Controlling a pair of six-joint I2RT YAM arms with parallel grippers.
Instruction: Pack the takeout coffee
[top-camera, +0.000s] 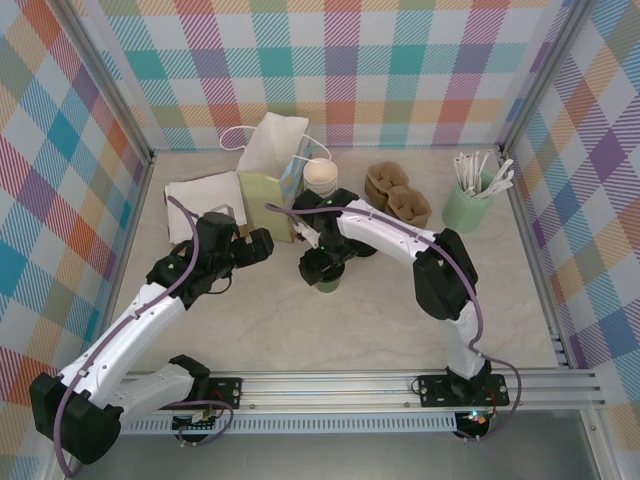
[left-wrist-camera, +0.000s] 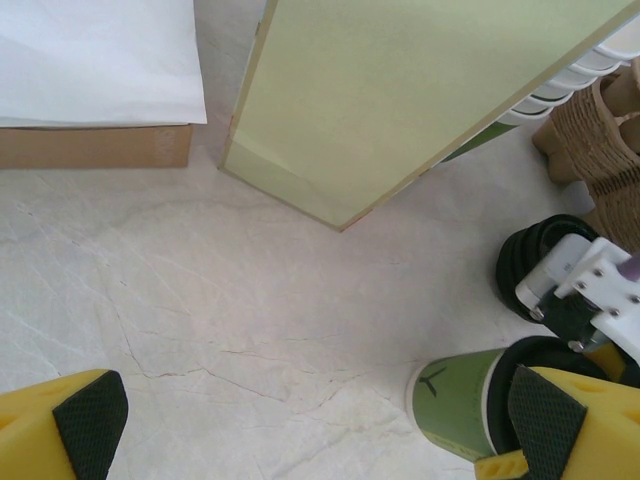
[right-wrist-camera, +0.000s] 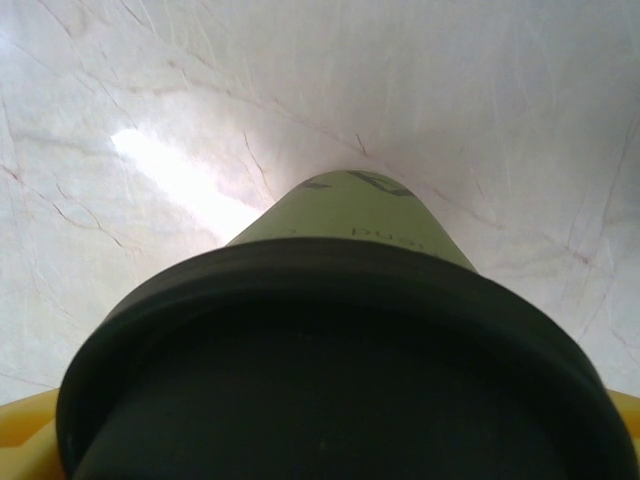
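The green paper cup (top-camera: 329, 284) stands on the table in front of the paper bag. In the right wrist view its wall (right-wrist-camera: 352, 215) runs down to the table below the black lid (right-wrist-camera: 330, 360), which sits on the cup's rim. My right gripper (top-camera: 322, 265) is right over the cup, shut on the lid, with yellow finger edges (right-wrist-camera: 25, 415) showing beside it. The left wrist view shows the cup (left-wrist-camera: 455, 400) and lid (left-wrist-camera: 528, 352) by the right pad (left-wrist-camera: 545, 415). My left gripper (left-wrist-camera: 318, 425) is open and holds nothing, just left of the cup (top-camera: 262, 243).
A light green paper bag (top-camera: 275, 165) stands behind the cup, with a stack of cream-rimmed cups (top-camera: 320, 175) beside it. Spare black lids (left-wrist-camera: 525, 262) lie near the cup. Brown cup carriers (top-camera: 395, 198), a mint pot of sticks (top-camera: 468, 205) and white folded paper (top-camera: 205, 200) sit further back.
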